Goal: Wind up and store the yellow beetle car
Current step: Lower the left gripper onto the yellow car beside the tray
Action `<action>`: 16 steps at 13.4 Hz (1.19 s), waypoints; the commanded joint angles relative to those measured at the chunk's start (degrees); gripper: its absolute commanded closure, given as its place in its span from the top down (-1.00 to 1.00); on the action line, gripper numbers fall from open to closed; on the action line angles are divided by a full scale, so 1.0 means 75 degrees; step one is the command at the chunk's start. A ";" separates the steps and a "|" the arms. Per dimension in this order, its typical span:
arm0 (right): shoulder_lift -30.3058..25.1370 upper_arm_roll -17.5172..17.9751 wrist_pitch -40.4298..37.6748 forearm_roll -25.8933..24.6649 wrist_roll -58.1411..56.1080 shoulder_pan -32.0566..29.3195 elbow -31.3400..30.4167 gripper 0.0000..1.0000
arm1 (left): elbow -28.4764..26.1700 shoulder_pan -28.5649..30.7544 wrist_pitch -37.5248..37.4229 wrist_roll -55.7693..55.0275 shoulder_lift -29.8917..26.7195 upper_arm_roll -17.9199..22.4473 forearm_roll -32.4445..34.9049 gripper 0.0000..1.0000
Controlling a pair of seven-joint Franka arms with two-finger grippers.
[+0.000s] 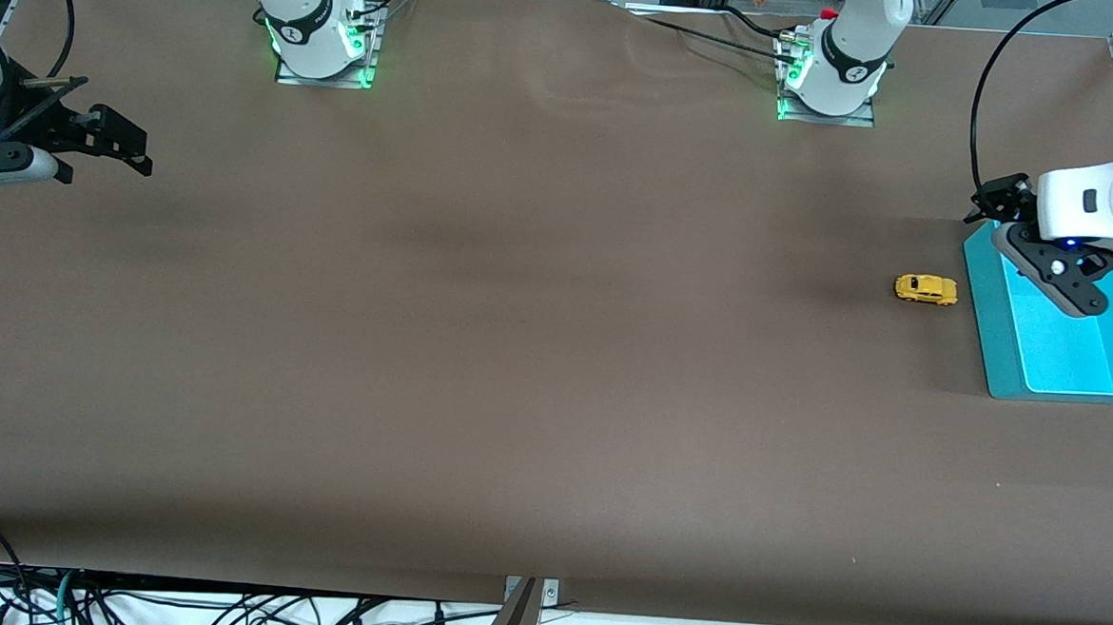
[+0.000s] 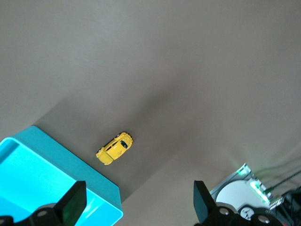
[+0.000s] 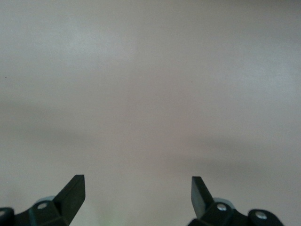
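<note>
Yellow beetle car (image 1: 925,289): tiny, rounded, dark windows; on the brown bench (image 1: 516,349), just beside the teal bin (image 1: 993,335).
Left gripper (image 2: 138,200): over the bin's edge, jaws wide, empty; car close by, untouched.
Right gripper (image 3: 138,190): waits at its own end, well apart from the car, jaws wide.

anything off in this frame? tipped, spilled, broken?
Nothing stands out. The yellow car sits upright on its wheels on the table, beside the blue bin, not touching it. The left end effector hangs open over the bin; the right end effector waits open at its own end.
</note>
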 commanded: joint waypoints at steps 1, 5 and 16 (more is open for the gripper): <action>-0.0004 -0.0055 -0.0279 0.0104 0.0138 0.0029 0.0263 1.00 | -0.0730 0.0190 0.0419 0.1588 -0.0124 -0.0067 0.0136 1.00; 0.0020 -0.0078 -0.0338 0.0022 0.0103 0.0017 0.0393 1.00 | -0.2310 0.0541 0.1762 0.3358 -0.0112 -0.0067 0.0359 1.00; 0.0078 -0.0078 -0.0537 -0.0025 0.0150 -0.0018 0.0463 1.00 | -0.4634 0.1901 0.6640 0.6903 0.1070 -0.0078 0.0664 1.00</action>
